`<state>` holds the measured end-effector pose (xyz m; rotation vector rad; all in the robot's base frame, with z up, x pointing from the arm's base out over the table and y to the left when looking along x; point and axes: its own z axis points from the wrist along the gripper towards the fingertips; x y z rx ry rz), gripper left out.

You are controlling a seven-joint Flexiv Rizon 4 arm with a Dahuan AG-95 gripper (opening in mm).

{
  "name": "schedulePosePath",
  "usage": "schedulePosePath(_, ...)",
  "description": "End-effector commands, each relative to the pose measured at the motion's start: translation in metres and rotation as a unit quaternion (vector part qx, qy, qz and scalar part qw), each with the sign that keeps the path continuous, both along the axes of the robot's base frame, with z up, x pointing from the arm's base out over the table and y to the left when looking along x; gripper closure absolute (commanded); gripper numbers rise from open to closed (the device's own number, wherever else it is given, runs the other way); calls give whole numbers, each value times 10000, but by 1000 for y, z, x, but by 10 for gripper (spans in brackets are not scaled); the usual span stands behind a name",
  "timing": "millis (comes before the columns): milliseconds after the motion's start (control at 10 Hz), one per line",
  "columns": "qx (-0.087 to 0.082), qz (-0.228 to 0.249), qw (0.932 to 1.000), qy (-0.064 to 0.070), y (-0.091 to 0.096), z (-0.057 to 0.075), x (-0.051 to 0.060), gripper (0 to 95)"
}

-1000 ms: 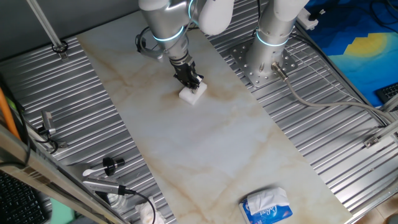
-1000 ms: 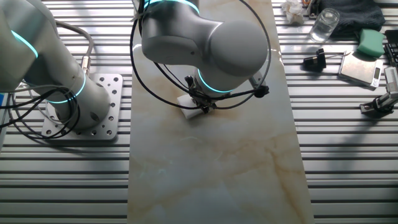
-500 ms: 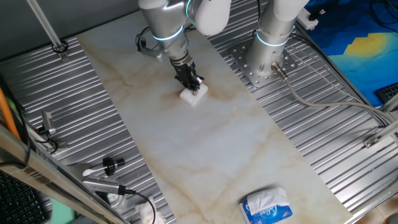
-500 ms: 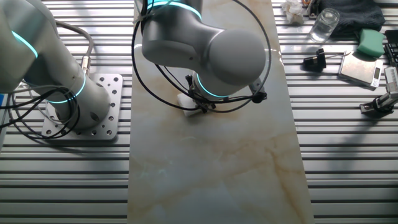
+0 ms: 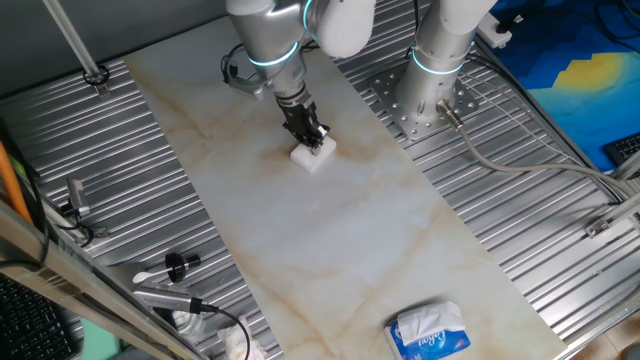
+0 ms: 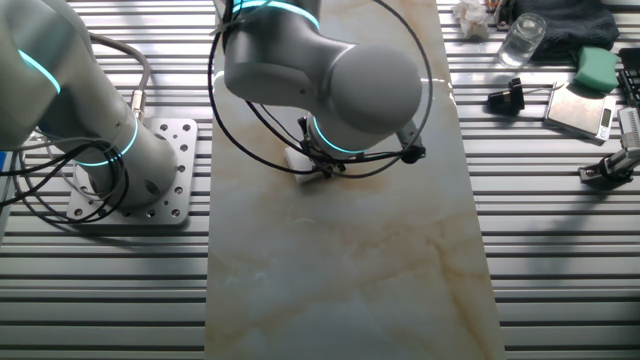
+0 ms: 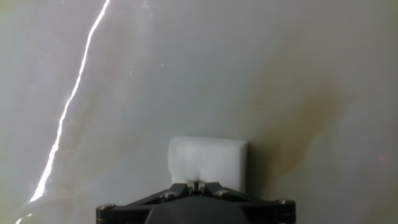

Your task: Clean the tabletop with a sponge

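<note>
Hand view | fingers [image 7: 196,185] pinching sponge [image 7: 208,161] | sponge pressed flat on marble desk [image 7: 186,74], beside tan smudge [image 7: 311,118] | tissue pack [image 5: 428,332] well apart at desk's near end

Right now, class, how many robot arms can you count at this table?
1: one arm bends over the marble tabletop, pressing the sponge; the same arm stands on its bolted base plate beside the slab.

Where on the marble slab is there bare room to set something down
The long stretch of tabletop between the sponge in the tool and the tissue pack is bare. It is crowded under the arm at the far end, and at the tissue-pack corner.
</note>
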<state>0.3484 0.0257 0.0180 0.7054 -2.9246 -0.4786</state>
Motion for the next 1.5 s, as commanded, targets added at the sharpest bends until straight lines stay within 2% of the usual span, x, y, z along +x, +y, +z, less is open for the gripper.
schedulePosePath(100, 27, -28, 10000, 4, 0, 1, 1, 950)
schedulePosePath(800, -60, -96, 9999, 120, 0, 1, 1, 950)
schedulePosePath(1000, -79, -124, 9993, 340, 0, 0, 1, 950)
schedulePosePath(1200, -85, -146, 9988, 460, 0, -2, 1, 950)
schedulePosePath(1400, -83, -208, 9975, 667, 0, -5, 1, 950)
schedulePosePath(1500, -86, -229, 9971, 725, -1, -5, 1, 950)
